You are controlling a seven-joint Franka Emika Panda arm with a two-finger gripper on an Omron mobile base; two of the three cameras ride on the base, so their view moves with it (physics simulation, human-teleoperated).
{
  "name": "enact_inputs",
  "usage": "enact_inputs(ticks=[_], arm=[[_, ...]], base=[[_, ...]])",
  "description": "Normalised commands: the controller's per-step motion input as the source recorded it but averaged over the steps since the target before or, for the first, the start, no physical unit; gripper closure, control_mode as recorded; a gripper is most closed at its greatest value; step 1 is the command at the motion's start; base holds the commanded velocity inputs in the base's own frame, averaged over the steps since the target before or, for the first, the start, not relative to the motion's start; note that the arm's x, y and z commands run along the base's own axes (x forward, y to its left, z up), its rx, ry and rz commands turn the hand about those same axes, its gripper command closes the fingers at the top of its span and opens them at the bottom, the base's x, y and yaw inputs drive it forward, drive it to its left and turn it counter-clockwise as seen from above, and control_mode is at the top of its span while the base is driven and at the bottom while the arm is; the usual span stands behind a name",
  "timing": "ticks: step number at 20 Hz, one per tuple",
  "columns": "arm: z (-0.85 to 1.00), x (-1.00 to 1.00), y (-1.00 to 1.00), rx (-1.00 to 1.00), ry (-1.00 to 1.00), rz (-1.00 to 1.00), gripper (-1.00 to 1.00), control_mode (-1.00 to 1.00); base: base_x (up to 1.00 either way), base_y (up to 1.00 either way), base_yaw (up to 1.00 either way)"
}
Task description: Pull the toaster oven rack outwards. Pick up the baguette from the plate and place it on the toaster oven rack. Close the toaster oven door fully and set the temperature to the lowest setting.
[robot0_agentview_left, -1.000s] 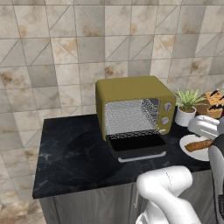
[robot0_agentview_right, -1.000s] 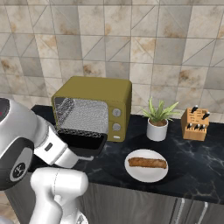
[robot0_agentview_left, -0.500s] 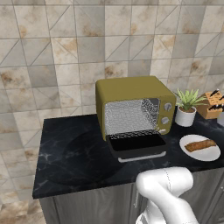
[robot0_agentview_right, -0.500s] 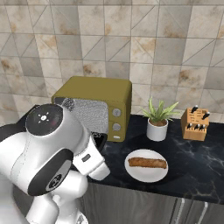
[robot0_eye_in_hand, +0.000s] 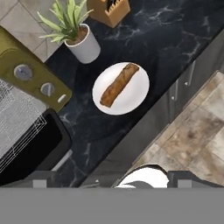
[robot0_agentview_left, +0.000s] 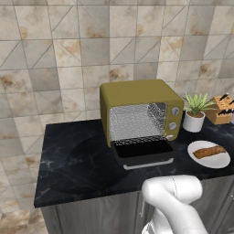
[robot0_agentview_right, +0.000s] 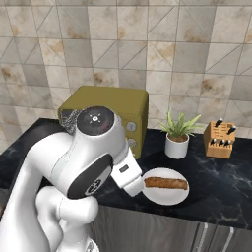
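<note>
Landmark: the toaster oven [robot0_agentview_left: 139,112], olive-yellow, stands on the black marble counter [robot0_agentview_left: 73,160] against the tiled wall.
Door: the toaster oven door [robot0_agentview_left: 144,153] hangs open, folded down flat in front of the oven, its silver handle at the front edge.
Rack: the toaster oven rack [robot0_eye_in_hand: 17,127] sticks out of the oven's mouth over the open door.
Knobs: 2 grey round knobs [robot0_eye_in_hand: 22,71] sit on the oven's right-hand panel.
Plate: the plate [robot0_eye_in_hand: 120,88] lies on the counter to the right of the oven, apart from it, near the counter's front edge.
Baguette: the baguette [robot0_eye_in_hand: 119,84] lies across the plate, untouched.
Arm: the white arm [robot0_agentview_right: 93,157] is folded up high in front of the counter, its elbow bulking before the oven in the right base view; the hand looks down on the plate from well above.
Gripper: the gripper [robot0_eye_in_hand: 109,181] has its 2 fingertips [robot0_eye_in_hand: 39,180] spread wide apart, holding nothing.
Plant: a potted plant [robot0_agentview_left: 195,113] in a white pot stands right of the oven, behind the plate.
Knife block: a wooden knife block [robot0_agentview_right: 220,140] stands further right of the oven, beyond the plant.
</note>
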Motion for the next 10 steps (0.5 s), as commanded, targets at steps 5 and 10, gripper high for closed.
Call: enact_inputs(ticks=[5,10], arm=[[-0.33,0.41,-0.06,0.04,0.22,-0.08,-1.0,-1.0],[-0.11,0.29,-0.03,0.0,0.07,-0.1,-1.0,-1.0]], base=[[0.0,0.0,0.0],[0.0,0.0,0.0]])
